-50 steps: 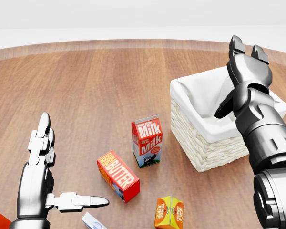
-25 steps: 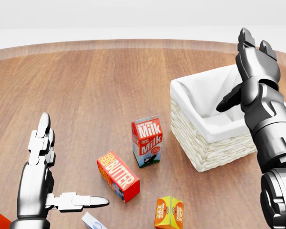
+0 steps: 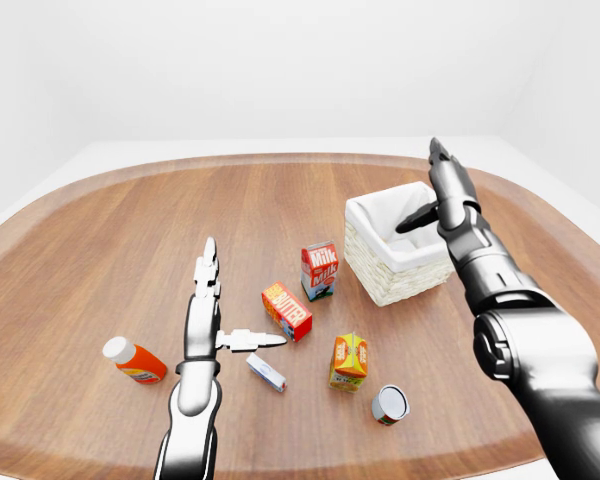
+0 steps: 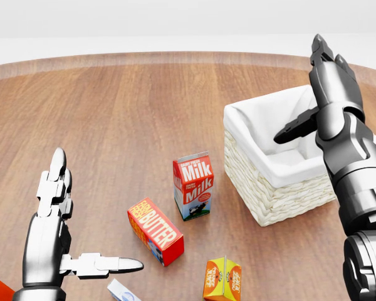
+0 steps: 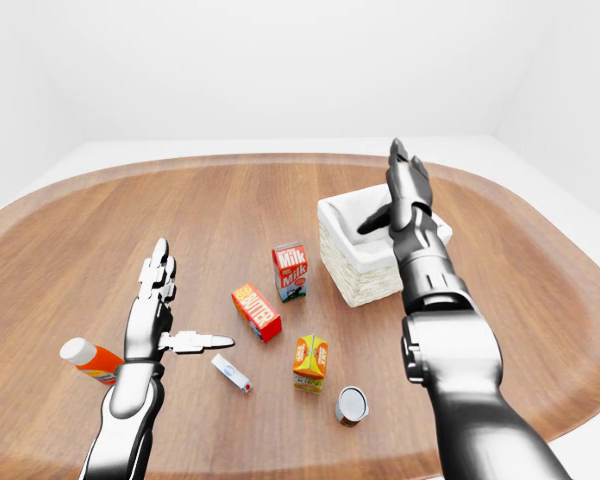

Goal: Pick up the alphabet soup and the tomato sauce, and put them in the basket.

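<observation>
Right hand (image 4: 329,94) newly splayed, basket (image 4: 269,194) interior partly hidden

Your right hand (image 4: 326,94) is the only thing that has changed. A second ago it stood over the basket (image 4: 276,188) with its fingers curled at the top and its thumb tucked down toward the white lining. Since then you have shifted it only slightly toward the basket's right side in the head view, and its fingers now stand straighter and taller above the basket's far rim. Its thumb now sticks out to the left over the basket's interior, so the hand is spread and holds nothing.
</observation>
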Controlling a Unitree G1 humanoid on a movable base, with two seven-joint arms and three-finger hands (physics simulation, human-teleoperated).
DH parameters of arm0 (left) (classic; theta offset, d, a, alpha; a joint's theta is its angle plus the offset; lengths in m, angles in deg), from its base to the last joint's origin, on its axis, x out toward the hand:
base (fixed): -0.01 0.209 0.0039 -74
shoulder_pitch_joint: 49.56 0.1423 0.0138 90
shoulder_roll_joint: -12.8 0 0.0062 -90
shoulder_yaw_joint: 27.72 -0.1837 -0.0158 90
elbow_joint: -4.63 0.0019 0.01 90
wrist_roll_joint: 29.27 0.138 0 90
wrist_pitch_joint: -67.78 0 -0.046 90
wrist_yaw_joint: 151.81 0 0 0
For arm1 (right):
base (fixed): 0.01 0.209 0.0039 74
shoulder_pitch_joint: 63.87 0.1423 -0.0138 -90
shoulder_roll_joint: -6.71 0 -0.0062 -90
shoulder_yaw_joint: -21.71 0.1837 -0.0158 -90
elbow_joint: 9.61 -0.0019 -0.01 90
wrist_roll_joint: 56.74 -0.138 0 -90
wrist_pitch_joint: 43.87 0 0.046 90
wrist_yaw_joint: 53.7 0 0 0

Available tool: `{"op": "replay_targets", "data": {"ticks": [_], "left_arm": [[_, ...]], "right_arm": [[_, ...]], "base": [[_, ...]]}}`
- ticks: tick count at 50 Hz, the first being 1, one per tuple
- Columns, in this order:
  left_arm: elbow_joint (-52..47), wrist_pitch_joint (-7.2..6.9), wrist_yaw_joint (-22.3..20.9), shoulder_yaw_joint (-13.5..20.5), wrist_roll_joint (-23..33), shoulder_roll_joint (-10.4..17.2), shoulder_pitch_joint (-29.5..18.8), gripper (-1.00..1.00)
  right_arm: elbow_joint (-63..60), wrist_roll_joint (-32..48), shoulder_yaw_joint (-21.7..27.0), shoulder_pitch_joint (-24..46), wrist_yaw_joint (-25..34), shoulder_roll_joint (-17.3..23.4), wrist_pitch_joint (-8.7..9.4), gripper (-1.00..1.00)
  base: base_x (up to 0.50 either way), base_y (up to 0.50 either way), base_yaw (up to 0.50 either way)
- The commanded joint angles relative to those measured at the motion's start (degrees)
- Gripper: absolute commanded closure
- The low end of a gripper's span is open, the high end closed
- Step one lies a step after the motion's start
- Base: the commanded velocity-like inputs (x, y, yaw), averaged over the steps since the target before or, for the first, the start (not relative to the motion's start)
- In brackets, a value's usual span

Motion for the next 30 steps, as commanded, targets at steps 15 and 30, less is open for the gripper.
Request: {"op": "replay_targets", "data": {"ticks": [15,30], "left_arm": [[-0.08,0.00,-0.13,-0.05,-0.14,0.06,0.10,-1.00],[-0.08,0.00,-0.11,-0.05,-0.11,0.06,0.10,-1.00]], "right_arm": [[-19.01,-3.81,1.35,-12.79,4.15,-0.79,0.49,-1.00],[-45.99,-3.24,3.65,-26.07,11.42,-3.42,5.97,-1.00]], "base": [[0.00,0.00,0.00],[0.00,0.00,0.00]]}}
